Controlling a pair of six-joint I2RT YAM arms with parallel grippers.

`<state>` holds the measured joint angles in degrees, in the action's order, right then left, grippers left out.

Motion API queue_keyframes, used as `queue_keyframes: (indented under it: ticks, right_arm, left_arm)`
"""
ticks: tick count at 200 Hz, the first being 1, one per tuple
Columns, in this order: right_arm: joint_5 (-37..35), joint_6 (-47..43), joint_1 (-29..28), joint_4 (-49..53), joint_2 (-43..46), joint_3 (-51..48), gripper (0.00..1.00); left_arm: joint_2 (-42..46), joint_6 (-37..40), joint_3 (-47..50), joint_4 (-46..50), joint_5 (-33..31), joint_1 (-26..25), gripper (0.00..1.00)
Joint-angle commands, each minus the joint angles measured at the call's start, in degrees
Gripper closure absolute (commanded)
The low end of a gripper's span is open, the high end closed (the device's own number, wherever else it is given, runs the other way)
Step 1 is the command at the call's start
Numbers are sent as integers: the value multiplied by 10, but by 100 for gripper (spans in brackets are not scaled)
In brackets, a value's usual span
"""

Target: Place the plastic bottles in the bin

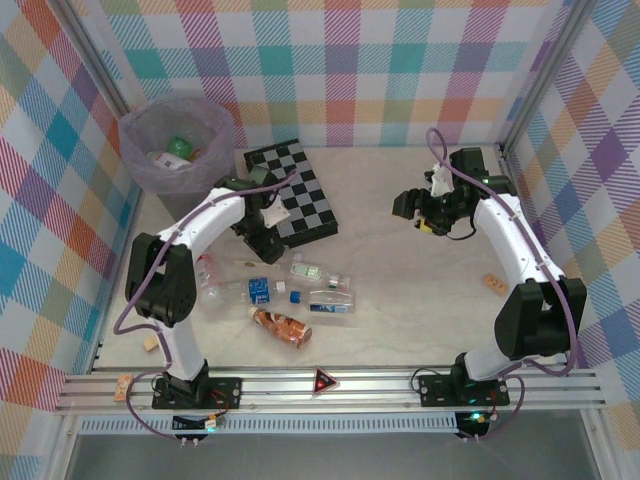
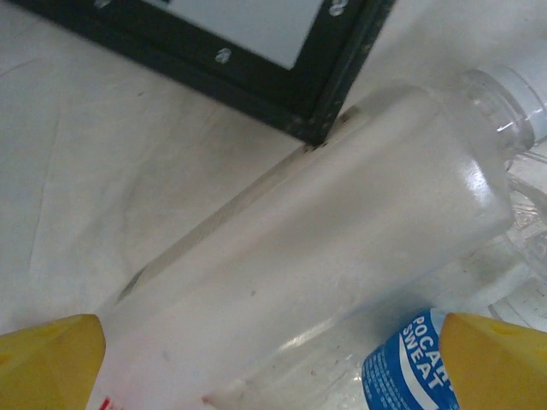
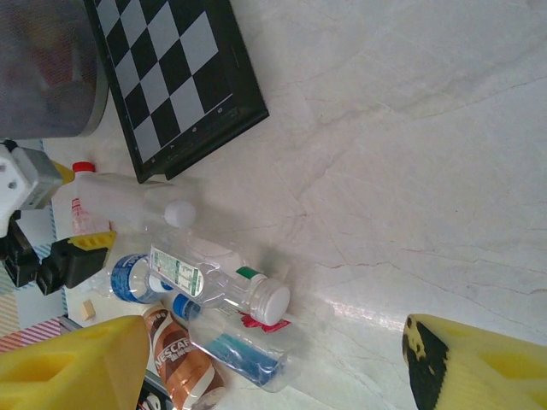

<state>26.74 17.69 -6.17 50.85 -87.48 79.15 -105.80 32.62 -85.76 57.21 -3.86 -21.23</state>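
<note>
The left claw (image 2: 273,376) is spread wide. Its yellow fingertips (image 2: 51,363) stand on either side of a frosted clear bottle (image 2: 325,231). The bottle lies on its side on the table (image 2: 102,171), just beside a corner of the chequered board (image 2: 256,68). Whether the tips touch the bottle cannot be told. A bottle with a blue label (image 2: 406,371) lies close against it.

The right claw (image 3: 278,367) is spread too, with nothing between its fingers. It hangs over the right part of the table, well apart from the bottles.

From above, several bottles lie in a loose group near the left arm, among them clear ones and a brown bottle (image 1: 283,326). The bin (image 1: 135,160) stands in the far left corner, near the board. A round green thing (image 1: 180,146) lies inside it with something pale beside it.
</note>
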Motion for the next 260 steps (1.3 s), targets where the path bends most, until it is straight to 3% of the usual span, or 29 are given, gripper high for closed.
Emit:
queue_keyframes:
  ticks: [1, 24, 87, 211, 260]
  right_arm:
    - [-12, -6, 2, 14, 17, 0, 22]
    - [-15, -6, 1, 15, 18, 1, 22]
    - [-17, -1, 1, 18, 19, 4, 22]
    - [-24, 4, 1, 21, 29, 0, 22]
    - [-21, 6, 1, 19, 31, -4, 22]
  left_arm:
    - [-14, 72, -13, 29, 16, 0, 0]
    - [-22, 84, 5, -3, -2, 4, 0]
    - [-51, 102, 22, -40, 22, 7, 0]
    - [-62, 113, -1, -49, 5, -3, 38]
    - [-34, 113, -24, -23, -10, -15, 45]
